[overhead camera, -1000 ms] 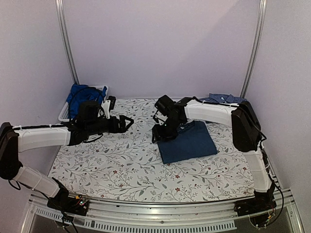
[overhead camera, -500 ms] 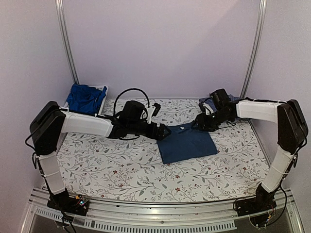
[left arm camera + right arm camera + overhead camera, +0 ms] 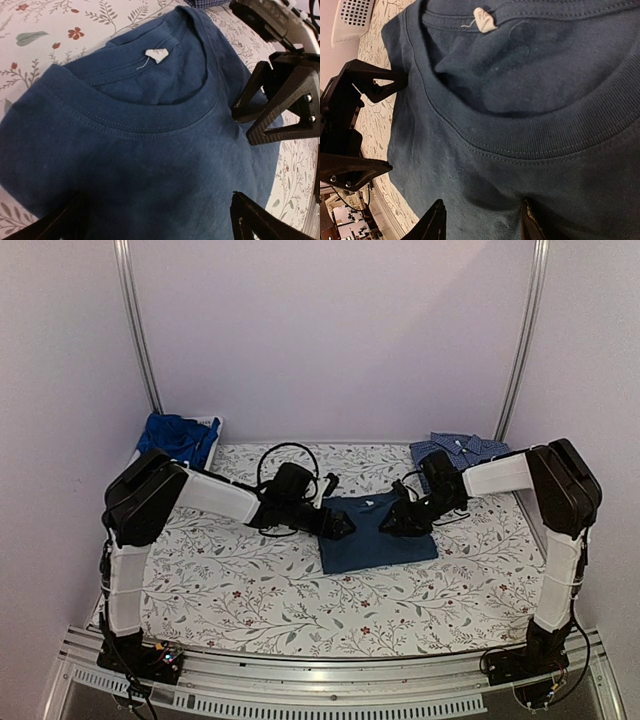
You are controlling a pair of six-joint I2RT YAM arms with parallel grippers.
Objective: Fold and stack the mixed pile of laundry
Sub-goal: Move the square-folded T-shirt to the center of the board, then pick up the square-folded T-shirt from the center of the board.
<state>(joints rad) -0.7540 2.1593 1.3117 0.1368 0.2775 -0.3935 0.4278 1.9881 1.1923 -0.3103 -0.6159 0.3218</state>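
Note:
A folded dark navy T-shirt [image 3: 380,540] lies mid-table, collar and white tag [image 3: 159,54] facing the back. My left gripper [image 3: 345,526] hovers low at its left edge, open wide, and its fingertips [image 3: 252,220] straddle the cloth below the collar [image 3: 150,117]. My right gripper [image 3: 393,524] comes in from the right, its jaws apart over the fabric just under the collar [image 3: 535,140], with nothing pinched between its fingertips [image 3: 434,222]. A blue checked shirt [image 3: 460,448] lies folded at the back right. A royal-blue garment [image 3: 178,438] fills the basket.
The white mesh basket [image 3: 213,425] stands at the back left corner. The two grippers face each other closely across the shirt, the right one [image 3: 280,107] showing in the left wrist view and the left one [image 3: 355,125] in the right wrist view. Walls enclose the flowered table [image 3: 250,590].
The left gripper has swung from near the basket to the navy T-shirt's left edge. The right gripper went toward the checked shirt, then came back onto the T-shirt, its jaws narrowing slightly.

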